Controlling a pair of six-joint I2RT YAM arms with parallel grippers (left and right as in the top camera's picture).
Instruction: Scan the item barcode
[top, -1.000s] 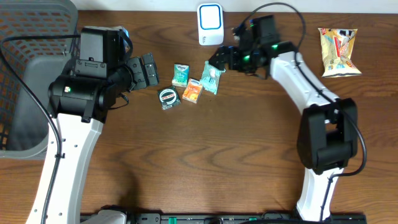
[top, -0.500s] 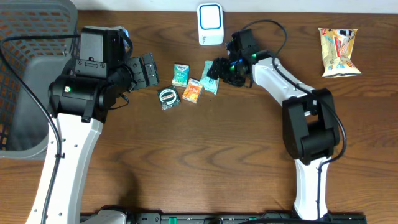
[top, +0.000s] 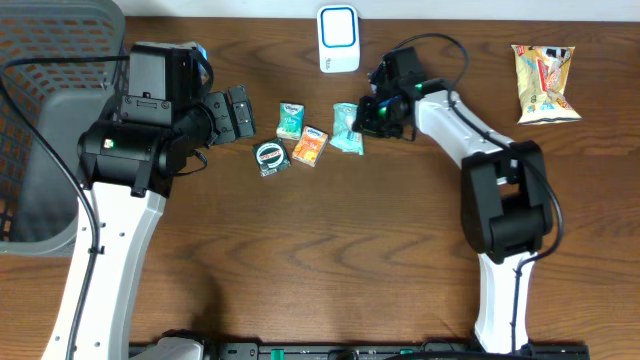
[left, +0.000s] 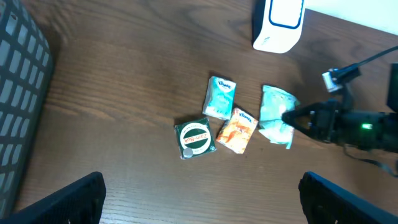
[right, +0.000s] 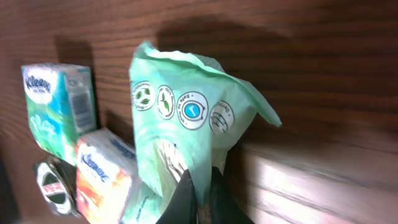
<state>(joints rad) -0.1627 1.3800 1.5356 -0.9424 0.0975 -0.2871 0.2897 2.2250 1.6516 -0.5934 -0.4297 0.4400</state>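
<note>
A mint-green packet (top: 346, 128) (right: 186, 118) lies right of the small packs, and my right gripper (top: 369, 117) (right: 200, 198) is shut on its near edge, the dark fingers pinching the wrapper. The left wrist view shows the same packet (left: 275, 115) with the right arm's black fingers at its right side. The white and blue scanner (top: 338, 38) (left: 278, 23) stands at the table's back edge, just behind the packet. My left gripper (top: 240, 112) (left: 202, 202) hangs open above bare wood left of the packs, with nothing between its fingers.
A teal tissue pack (top: 290, 120), an orange tissue pack (top: 310, 146) and a square green pack (top: 270, 158) lie close left of the packet. A yellow snack bag (top: 543, 82) sits at the far right. A grey mesh basket (top: 40, 120) fills the left edge.
My right gripper has gone from open to shut on the green packet's edge, and the packet has shifted slightly right. The left arm has not moved.
</note>
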